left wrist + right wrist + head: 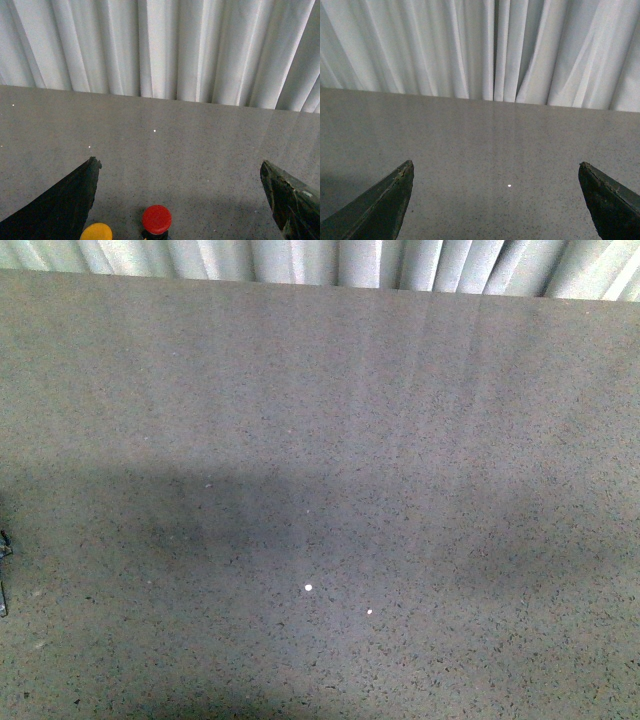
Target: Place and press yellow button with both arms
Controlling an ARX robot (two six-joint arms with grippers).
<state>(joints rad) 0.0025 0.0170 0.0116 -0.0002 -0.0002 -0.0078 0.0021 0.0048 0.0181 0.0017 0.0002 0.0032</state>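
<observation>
The yellow button (pixel 96 232) shows only in the left wrist view, its domed cap cut off by the frame edge, close beside one dark finger. My left gripper (pixel 180 170) is open and empty, its two fingers wide apart, with the button low between them near one side. My right gripper (pixel 496 170) is open and empty over bare grey tabletop. In the front view neither gripper nor the yellow button shows; only a small dark piece (pixel 4 575) pokes in at the left edge.
A red mushroom button (pixel 156 220) stands right next to the yellow one, nearer the middle between my left fingers. The grey speckled table (pixel 320 440) ends at white pleated curtains (pixel 320 260). Small white specks (pixel 308 587) lie on the table.
</observation>
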